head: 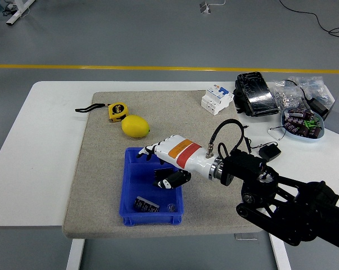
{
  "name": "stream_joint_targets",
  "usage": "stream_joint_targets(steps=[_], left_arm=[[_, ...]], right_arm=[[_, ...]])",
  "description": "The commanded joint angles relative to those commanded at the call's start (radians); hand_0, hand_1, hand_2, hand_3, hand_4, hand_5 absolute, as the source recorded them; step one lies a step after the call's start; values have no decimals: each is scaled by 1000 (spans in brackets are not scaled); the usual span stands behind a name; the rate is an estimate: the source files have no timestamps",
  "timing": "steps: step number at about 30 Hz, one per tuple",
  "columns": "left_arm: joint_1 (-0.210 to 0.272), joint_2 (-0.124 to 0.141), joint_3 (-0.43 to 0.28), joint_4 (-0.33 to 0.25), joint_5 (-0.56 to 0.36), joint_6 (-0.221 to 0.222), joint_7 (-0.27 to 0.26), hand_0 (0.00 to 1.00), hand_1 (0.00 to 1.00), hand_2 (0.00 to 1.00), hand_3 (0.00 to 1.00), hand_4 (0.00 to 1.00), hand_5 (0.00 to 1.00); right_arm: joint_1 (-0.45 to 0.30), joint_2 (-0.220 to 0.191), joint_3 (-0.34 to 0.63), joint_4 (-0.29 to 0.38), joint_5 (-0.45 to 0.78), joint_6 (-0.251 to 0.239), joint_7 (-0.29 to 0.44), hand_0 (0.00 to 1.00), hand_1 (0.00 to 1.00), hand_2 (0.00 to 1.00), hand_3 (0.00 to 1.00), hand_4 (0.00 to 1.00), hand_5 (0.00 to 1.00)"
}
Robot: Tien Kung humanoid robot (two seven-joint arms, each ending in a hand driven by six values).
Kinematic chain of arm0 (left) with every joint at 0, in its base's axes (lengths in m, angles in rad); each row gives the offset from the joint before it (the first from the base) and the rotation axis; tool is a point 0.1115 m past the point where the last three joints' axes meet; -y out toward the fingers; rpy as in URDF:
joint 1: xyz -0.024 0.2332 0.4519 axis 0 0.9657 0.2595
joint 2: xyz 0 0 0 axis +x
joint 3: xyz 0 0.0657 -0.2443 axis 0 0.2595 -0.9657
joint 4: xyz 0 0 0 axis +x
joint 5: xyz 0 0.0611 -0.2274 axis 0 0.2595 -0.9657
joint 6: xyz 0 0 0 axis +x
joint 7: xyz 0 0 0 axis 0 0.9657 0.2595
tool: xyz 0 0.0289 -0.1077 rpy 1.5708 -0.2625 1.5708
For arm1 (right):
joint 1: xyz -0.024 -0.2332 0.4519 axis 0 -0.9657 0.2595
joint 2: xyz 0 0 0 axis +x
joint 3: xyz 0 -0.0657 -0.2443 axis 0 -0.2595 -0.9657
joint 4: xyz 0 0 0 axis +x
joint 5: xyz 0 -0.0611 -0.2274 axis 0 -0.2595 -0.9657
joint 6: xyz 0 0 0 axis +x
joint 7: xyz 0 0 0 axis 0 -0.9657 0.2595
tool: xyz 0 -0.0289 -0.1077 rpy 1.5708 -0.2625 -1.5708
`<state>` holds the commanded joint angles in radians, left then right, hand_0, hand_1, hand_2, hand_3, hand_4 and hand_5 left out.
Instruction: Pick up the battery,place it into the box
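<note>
One hand point(161, 166) is at work, the robot's right, reaching in from the right over the blue box point(131, 191). Its fingers point(147, 152) are stretched out flat across the box's upper half and its thumb hangs below; the dark battery still sits between them, so I'd call it just being released. The left arm isn't anywhere I can see.

Another battery point(146, 204) lies inside the box, down on the floor of it near the front wall, on its side and slanted a little, apart from the hand above. By my reckoning the main job is nearly done: the battery is over the box and the hand is letting go of it. What's left is only for the hand to let go fully and the arm to clear out from over the box, going back toward the right without catching the rim.

As for the battery near the front wall, it's a short dark cylinder, nearly black, with pale markings or glints along its side; too small from here to read. A small shiny speck sits just to its right in the corner of the box, and I can't tell what that is.

Round about on the grey mat point(102, 185), which lies on the white worktop point(40, 140), are a lemon point(135, 126) and a yellow tape measure point(117, 111), both well apart from the box.
</note>
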<state>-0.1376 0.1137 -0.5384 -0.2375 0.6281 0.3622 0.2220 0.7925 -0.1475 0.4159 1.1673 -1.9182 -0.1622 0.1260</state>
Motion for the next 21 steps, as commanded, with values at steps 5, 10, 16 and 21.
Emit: stream_joint_targets(steps=[5,10,16,21], left_arm=[[0,0,-2,0,2,0,1,549,517,582,572,635,572],[-1,-1,-3,0,5,-1,1,546,516,581,572,634,571],[-1,-2,1,0,-4,1,-1,545,515,581,572,634,571],[-1,-4,5,1,-11,2,-3,546,513,581,571,634,571]], right_arm=[[-1,-6,14,-2,4,-8,1,322,462,735,914,898,230],[-8,-13,51,0,9,-19,3,319,465,738,914,901,239],[-34,-37,133,9,26,-31,4,318,464,737,906,896,241],[-72,-70,210,13,60,-50,9,324,467,732,902,925,278]])
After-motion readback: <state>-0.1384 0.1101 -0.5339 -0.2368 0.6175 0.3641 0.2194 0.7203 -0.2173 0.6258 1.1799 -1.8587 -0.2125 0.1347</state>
